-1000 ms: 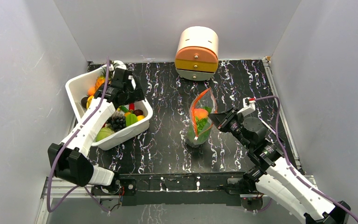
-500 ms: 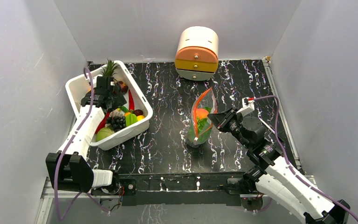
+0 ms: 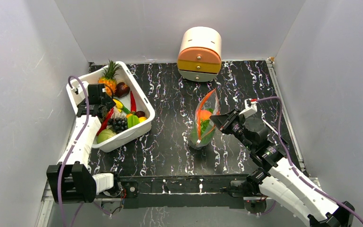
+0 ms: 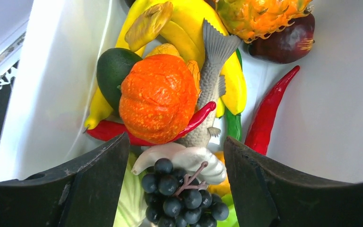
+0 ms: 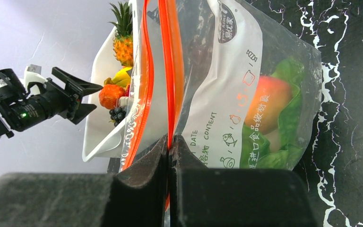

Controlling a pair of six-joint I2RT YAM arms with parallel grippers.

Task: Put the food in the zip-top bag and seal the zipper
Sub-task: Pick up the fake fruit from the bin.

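The zip-top bag stands upright mid-table with its mouth open. An orange-red fruit and green leaves lie inside it. My right gripper is shut on one side of the zipper, at the bag's right edge. My left gripper hangs open over the white tub, holding nothing. Below its fingers lie black grapes, a white garlic, an orange pumpkin and a grey fish. A slim red chilli lies to the right, and the pale green cabbage shows at the left finger.
The tub also holds a pineapple, bananas, a dark plum and green pieces. A round cream-and-orange drawer box stands at the back of the table. Grey walls close in left, right and behind.
My left arm has swung from the tub's far side to its left side, uncovering the pineapple, and its jaws have narrowed a little. The right arm and bag have stayed put.
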